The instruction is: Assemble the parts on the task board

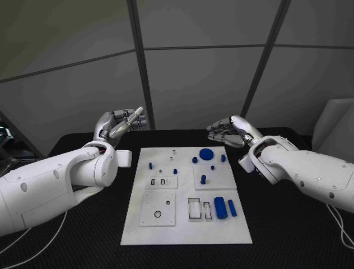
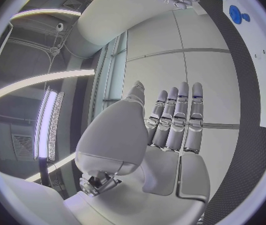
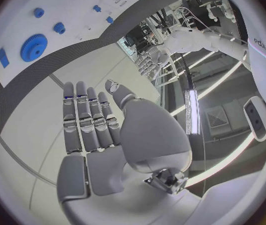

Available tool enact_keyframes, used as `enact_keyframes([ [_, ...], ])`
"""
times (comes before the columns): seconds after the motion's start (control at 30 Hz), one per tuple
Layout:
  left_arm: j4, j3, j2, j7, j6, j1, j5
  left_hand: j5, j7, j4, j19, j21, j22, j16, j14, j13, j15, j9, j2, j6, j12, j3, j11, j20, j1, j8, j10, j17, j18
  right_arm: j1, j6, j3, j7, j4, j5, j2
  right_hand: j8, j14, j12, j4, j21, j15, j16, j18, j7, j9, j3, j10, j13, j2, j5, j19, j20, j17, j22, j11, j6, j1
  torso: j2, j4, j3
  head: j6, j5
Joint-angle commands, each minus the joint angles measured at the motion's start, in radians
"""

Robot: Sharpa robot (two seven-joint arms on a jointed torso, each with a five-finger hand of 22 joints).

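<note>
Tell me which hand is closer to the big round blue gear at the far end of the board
Right. The right hand hovers just beyond the blue gear, off the task board's far right corner; the left hand is raised past the far left corner, farther away.

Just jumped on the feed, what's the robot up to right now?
Nothing is being handled yet. The left robot hand and the right robot hand are both raised past the far end of the task board, fingers extended and holding nothing. The blue parts lie untouched on the board, among them a round gear near the far end and a thick cylinder nearer the robot.
</note>
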Motion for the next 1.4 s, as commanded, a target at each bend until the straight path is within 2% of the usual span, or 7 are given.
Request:
enact_keyframes([
  [0.03, 0.034, 0.001, -0.016, -0.018, 0.059, 0.001, -0.038, -0.007, 0.000, -0.011, 0.014, 0.001, -0.004, -0.008, 0.013, -0.002, -0.003, -0.002, 0.000, 0.010, -0.010, -0.002, -0.001, -0.004, 0.017, -0.010, 0.010, 0.005, 0.008, 0.019, 0.048, 0.001, -0.070, 0.001, -0.216, 0.000, -0.013, 0.176, -0.033, -0.024, 0.164, -0.053, 0.017, 0.016, -0.026, 0.000, 0.057, 0.130, 0.003, -0.045, -0.016, 0.077, -0.054, 0.020, 0.089, -0.035, 0.098, -0.002, 0.022, 0.0096, -0.0006, 0.000, -0.008],
  [0.37, 0.151, 0.001, -0.084, -0.033, 0.066, 0.001, -0.044, -0.006, 0.000, -0.023, 0.028, -0.001, -0.008, -0.020, 0.021, -0.003, -0.004, -0.003, 0.000, 0.013, -0.025, -0.007, -0.001, -0.006, 0.026, -0.020, 0.014, 0.011, 0.007, 0.075, 0.152, 0.001, -0.221, 0.037, -0.480, 0.001, -0.040, 0.386, -0.048, -0.015, 0.373, -0.102, 0.107, 0.020, -0.049, 0.000, 0.072, 0.169, 0.005, -0.083, -0.011, 0.133, -0.100, 0.101, 0.214, -0.065, 0.134, -0.029, 0.070, 0.0318, -0.0067, 0.007, -0.036],
  [0.53, 0.199, 0.001, -0.103, -0.037, 0.067, 0.001, -0.045, -0.006, 0.000, -0.025, 0.030, -0.002, -0.009, -0.022, 0.022, -0.003, -0.004, -0.003, 0.000, 0.014, -0.027, -0.008, -0.001, -0.007, 0.027, -0.022, 0.014, 0.012, 0.007, 0.095, 0.208, 0.001, -0.297, 0.059, -0.603, 0.006, -0.054, 0.392, -0.048, 0.000, 0.459, -0.110, 0.259, 0.020, -0.057, -0.001, 0.090, 0.146, 0.006, -0.104, -0.007, 0.150, -0.111, 0.202, 0.267, -0.073, 0.137, -0.046, 0.098, 0.0452, -0.0107, 0.016, -0.055],
  [0.7, 0.222, 0.001, -0.109, -0.039, 0.069, 0.001, -0.045, -0.006, 0.000, -0.026, 0.031, -0.002, -0.009, -0.022, 0.023, -0.003, -0.004, -0.003, 0.000, 0.014, -0.028, -0.009, -0.001, -0.007, 0.027, -0.023, 0.014, 0.012, 0.007, 0.104, 0.248, 0.001, -0.341, 0.068, -0.671, 0.012, -0.055, 0.392, -0.047, 0.015, 0.513, -0.108, 0.329, 0.014, -0.060, -0.001, 0.093, 0.104, 0.005, -0.115, -0.019, 0.171, -0.109, 0.249, 0.325, -0.069, 0.131, -0.056, 0.114, 0.0511, -0.0137, 0.019, -0.064],
  [0.83, 0.231, 0.001, -0.110, -0.040, 0.071, 0.001, -0.045, -0.006, 0.000, -0.026, 0.031, -0.002, -0.009, -0.023, 0.023, -0.003, -0.004, -0.003, 0.000, 0.014, -0.028, -0.009, -0.001, -0.007, 0.027, -0.023, 0.014, 0.012, 0.007, 0.108, 0.268, 0.001, -0.363, 0.072, -0.706, 0.018, -0.055, 0.386, -0.047, 0.028, 0.622, -0.109, 0.409, -0.007, -0.063, 0.000, 0.096, 0.092, 0.007, -0.123, -0.021, 0.236, -0.107, 0.301, 0.471, -0.067, 0.127, -0.055, 0.125, 0.0538, -0.0144, 0.015, -0.068],
  [1.07, 0.233, 0.001, -0.108, -0.042, 0.073, 0.001, -0.045, -0.006, 0.000, -0.027, 0.032, -0.002, -0.009, -0.023, 0.023, -0.003, -0.004, -0.003, 0.000, 0.014, -0.029, -0.009, 0.000, -0.007, 0.028, -0.023, 0.014, 0.012, 0.007, 0.110, 0.301, 0.001, -0.381, 0.074, -0.730, 0.027, -0.055, 0.377, -0.047, 0.044, 0.732, -0.107, 0.499, -0.030, -0.063, -0.001, 0.097, 0.073, 0.007, -0.131, -0.026, 0.301, -0.105, 0.358, 0.625, -0.066, 0.116, -0.049, 0.133, 0.0549, -0.0149, 0.014, -0.068],
  [1.4, 0.233, 0.001, -0.108, -0.045, 0.075, 0.001, -0.045, -0.006, 0.001, -0.028, 0.034, -0.003, -0.010, -0.028, 0.022, -0.003, -0.003, -0.003, 0.000, 0.014, -0.034, -0.011, 0.000, -0.007, 0.027, -0.026, 0.013, 0.013, 0.007, 0.110, 0.337, 0.001, -0.391, 0.057, -0.737, 0.044, -0.055, 0.367, -0.046, 0.054, 0.781, -0.107, 0.572, -0.039, -0.064, 0.000, 0.100, 0.074, 0.009, -0.130, -0.026, 0.325, -0.104, 0.417, 0.694, -0.067, 0.111, -0.042, 0.139, 0.0546, -0.0135, 0.010, -0.065],
])
